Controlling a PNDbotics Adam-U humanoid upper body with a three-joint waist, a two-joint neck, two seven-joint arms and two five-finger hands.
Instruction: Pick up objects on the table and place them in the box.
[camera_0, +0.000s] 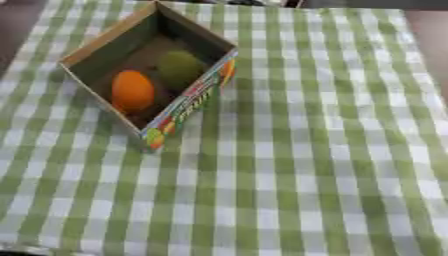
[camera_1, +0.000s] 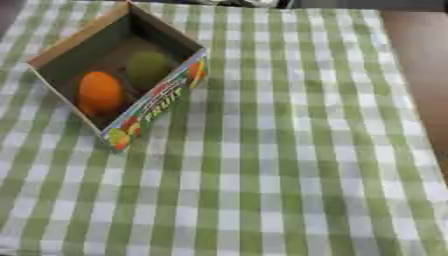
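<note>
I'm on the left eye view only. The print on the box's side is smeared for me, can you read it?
Observer: Yes. In the right eye view the box side reads FRUIT.
Operator: Does the cloth cover the table's right side?
Observer: No. The cloth stops short, and a strip of bare brown table runs beside it well down the picture.
Operator: Any hand over there?
Observer: No, neither hand shows in the right eye view either.

Open cardboard box (camera_0: 188, 97) set askew, orange fruit (camera_0: 132, 90) beside green fruit (camera_0: 179, 67) inside
</note>
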